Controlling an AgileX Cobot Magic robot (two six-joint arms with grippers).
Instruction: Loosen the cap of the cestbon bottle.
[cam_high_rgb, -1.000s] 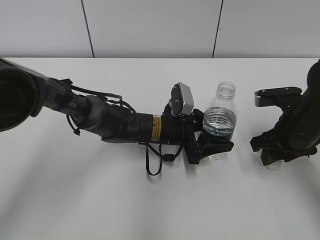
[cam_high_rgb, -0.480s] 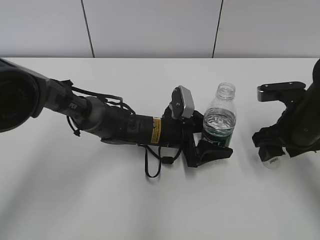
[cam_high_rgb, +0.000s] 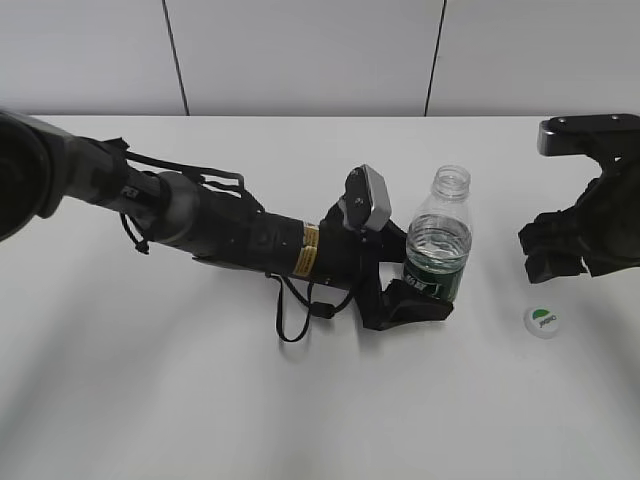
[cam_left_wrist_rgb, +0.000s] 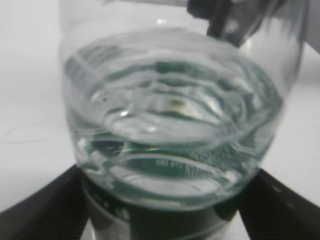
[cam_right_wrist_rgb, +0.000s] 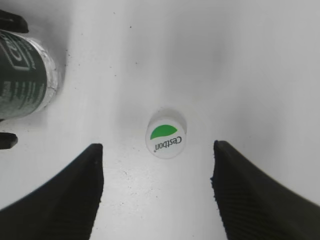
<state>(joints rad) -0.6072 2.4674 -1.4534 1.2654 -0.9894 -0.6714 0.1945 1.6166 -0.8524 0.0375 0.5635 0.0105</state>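
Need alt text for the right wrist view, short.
A small white cap with a green half-moon mark lies on the white table, between and apart from the open right gripper's two dark fingers. The green-labelled bottle shows at the upper left edge.

Clear, green-labelled cestbon bottle (cam_high_rgb: 438, 245) stands upright, uncapped; white cap (cam_high_rgb: 542, 320) lies on table nearby.

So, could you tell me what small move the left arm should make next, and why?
Probably draw the left gripper back from the bottle. The cap is already off, lying on the table beneath the open right gripper, and the bottle's neck is bare. The left jaws stand wide on either side of the bottle's base, which seems to stand unaided, so a straight, slow retreat should avoid tipping it.
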